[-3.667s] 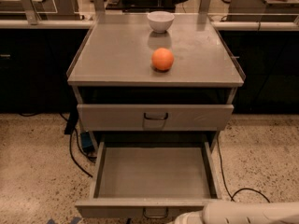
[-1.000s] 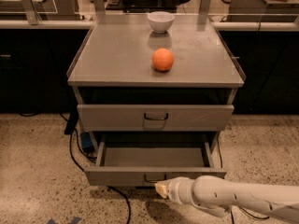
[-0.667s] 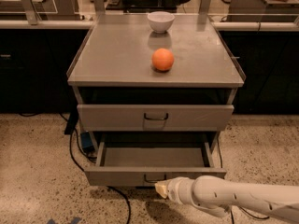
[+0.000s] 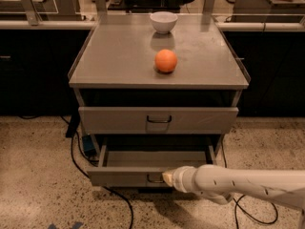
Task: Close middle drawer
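Where gripper (image 4: pixel 167 177) meets middle drawer (image 4: pixel 119 176), handle (image 4: pixel 153 179) lies half-hidden.

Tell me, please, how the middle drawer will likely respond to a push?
The middle drawer looks like rigid metal, so it should not flex. It is shallow, so probably light. The gripper is at its handle, roughly central, so it likely slides straight.

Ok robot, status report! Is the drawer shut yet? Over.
Gripper low, at front of middle drawer, beside its handle. Drawer partly open, not yet shut. Black cable on floor below, apart from it.
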Motion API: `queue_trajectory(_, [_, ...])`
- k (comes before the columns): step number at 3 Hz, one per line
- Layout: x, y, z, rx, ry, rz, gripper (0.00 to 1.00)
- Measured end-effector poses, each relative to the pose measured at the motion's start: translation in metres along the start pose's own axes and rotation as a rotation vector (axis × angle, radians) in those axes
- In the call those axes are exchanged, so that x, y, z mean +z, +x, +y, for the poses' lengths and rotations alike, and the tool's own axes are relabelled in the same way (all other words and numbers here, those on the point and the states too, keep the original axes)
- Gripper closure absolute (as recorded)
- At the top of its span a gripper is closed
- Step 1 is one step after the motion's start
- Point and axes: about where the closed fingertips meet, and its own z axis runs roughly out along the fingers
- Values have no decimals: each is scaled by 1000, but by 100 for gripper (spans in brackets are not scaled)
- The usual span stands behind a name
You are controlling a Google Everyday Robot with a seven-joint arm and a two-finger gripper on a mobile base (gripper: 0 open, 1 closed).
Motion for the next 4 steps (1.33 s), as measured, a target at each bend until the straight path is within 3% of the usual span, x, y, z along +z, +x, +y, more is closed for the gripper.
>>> queue_trajectory(1, [7, -14, -20, 13, 38, -1, 100])
queue_trajectory(2, [8, -16, -21, 14, 46, -2, 100])
queue_trajectory(4, [19, -59, -43, 61, 71, -86, 100])
